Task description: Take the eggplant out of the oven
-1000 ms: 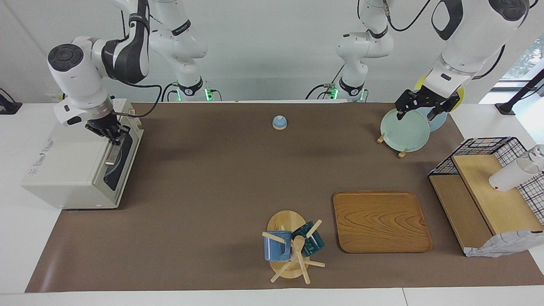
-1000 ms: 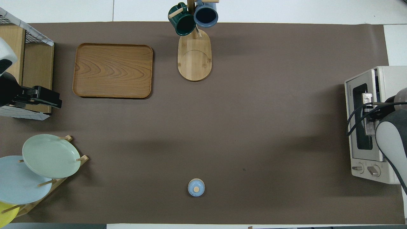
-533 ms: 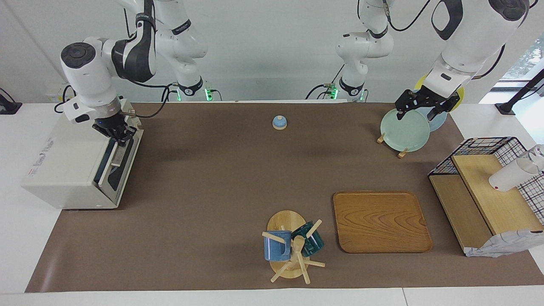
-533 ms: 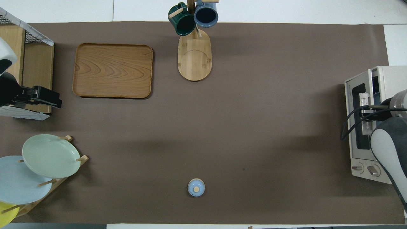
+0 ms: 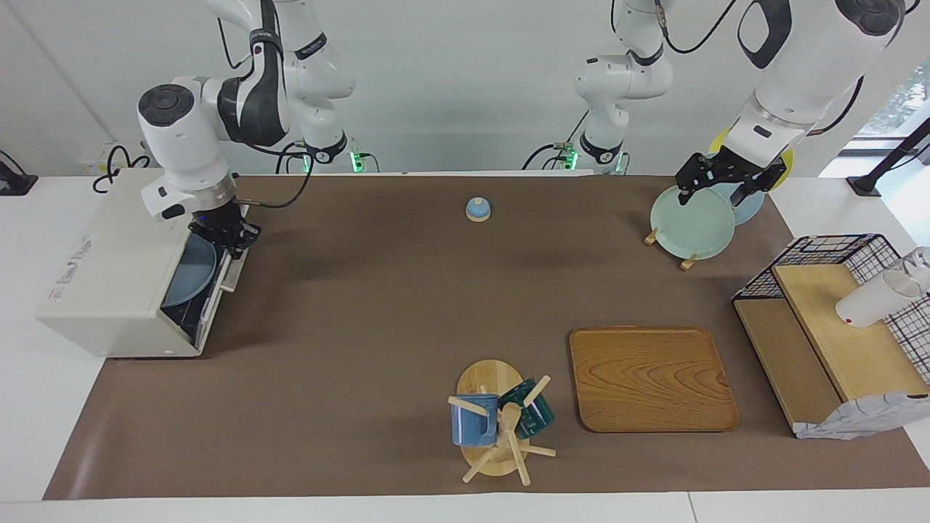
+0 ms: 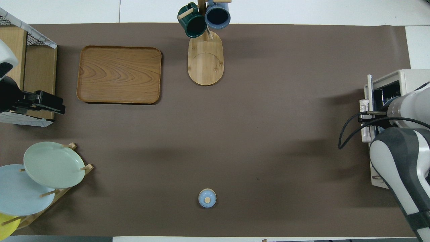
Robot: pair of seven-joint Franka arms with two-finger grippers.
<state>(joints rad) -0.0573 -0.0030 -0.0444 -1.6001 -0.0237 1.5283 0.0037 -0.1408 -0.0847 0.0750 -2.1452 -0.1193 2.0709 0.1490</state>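
Facing the robots: the right gripper (image 5: pixel 227 236) grips the oven (image 5: pixel 109 283) door's handle, door half down; no eggplant visible inside. The left gripper (image 5: pixel 719 190) waits, spread. From overhead: the door (image 6: pixel 368 114) tips outward.

From my station I see a white table (image 5: pixel 29 407) with a brown mat (image 5: pixel 378 312) spread over most of its top, the white showing along the edges and at both ends. Past the table stands a plain, pale wall (image 5: pixel 465 80), evenly lit, with soft shadows lying on the mat. At the left arm's end a window (image 5: pixel 897 102) shows daylight and green foliage outside, with a dark stand (image 5: pixel 890 163) on the table just below it.
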